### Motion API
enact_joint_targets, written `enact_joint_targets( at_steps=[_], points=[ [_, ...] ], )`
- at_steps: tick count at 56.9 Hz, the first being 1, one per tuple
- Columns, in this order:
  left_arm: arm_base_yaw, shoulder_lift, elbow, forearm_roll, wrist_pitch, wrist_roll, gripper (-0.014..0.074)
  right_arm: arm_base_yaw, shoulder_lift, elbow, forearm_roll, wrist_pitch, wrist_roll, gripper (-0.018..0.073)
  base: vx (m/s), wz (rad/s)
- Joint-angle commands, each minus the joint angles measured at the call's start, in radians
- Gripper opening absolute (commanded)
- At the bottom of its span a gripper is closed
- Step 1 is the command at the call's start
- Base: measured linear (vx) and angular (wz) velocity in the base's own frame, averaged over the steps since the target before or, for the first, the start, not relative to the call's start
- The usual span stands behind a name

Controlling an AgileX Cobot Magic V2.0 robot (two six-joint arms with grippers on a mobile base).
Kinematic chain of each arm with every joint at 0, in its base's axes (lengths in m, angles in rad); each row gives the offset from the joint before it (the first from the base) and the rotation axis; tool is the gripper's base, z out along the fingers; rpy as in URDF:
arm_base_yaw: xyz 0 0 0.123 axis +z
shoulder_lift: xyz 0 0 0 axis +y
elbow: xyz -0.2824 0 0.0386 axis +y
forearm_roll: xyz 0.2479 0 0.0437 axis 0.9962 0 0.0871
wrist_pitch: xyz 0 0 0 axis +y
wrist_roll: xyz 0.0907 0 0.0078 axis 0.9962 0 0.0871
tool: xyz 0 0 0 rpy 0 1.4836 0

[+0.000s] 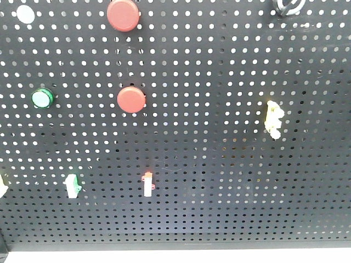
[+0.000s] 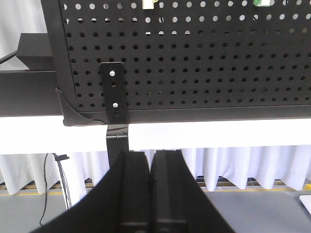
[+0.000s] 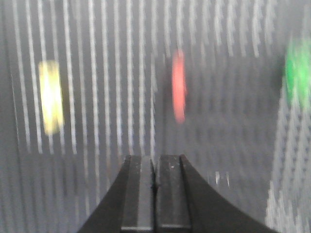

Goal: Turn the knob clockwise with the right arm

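Observation:
The knob (image 1: 286,6), a small silvery ring with a dark centre, sits at the top right of the black pegboard (image 1: 219,164), cut off by the top edge of the front view. Neither arm shows in that view. In the right wrist view my right gripper (image 3: 155,158) is shut with nothing between its fingers, facing the pegboard; the picture is streaked by motion blur and the knob does not show there. My left gripper (image 2: 151,154) is shut and empty, low under the board's bottom edge (image 2: 194,112).
On the board are two red round buttons (image 1: 124,15) (image 1: 131,99), a green button (image 1: 42,98), a white disc (image 1: 24,13), a yellow fitting (image 1: 273,117) and small white switches (image 1: 147,184) (image 1: 72,185). A black bracket (image 2: 113,92) holds the board's corner.

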Motion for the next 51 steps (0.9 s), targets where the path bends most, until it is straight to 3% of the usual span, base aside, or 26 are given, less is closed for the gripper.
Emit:
enact_joint_targets(
  at_steps=[1,9,26,51],
  points=[
    [-0.01,-0.009,0.026,-0.007,-0.081,0.0,-0.0006,-0.008,-0.105,0.114,-0.035,-0.068,-0.013,-0.0008,0.0,0.0],
    [-0.01,-0.009,0.026,-0.007,-0.079,0.0,-0.0006,-0.015,-0.136,0.225,-0.086,-0.109,-0.013,-0.0008,0.0,0.0],
    [-0.01,-0.008,0.026,-0.007,-0.076,0.0,-0.0006,-0.015,-0.144,0.381,-0.035,-0.204,0.003,-0.0008,0.0,0.0],
    [-0.01,-0.008,0.026,-0.007,-0.076,0.0,-0.0006,-0.015,-0.143,0.38,-0.031,-0.167,0.006,-0.0008,0.0,0.0]
  ],
)
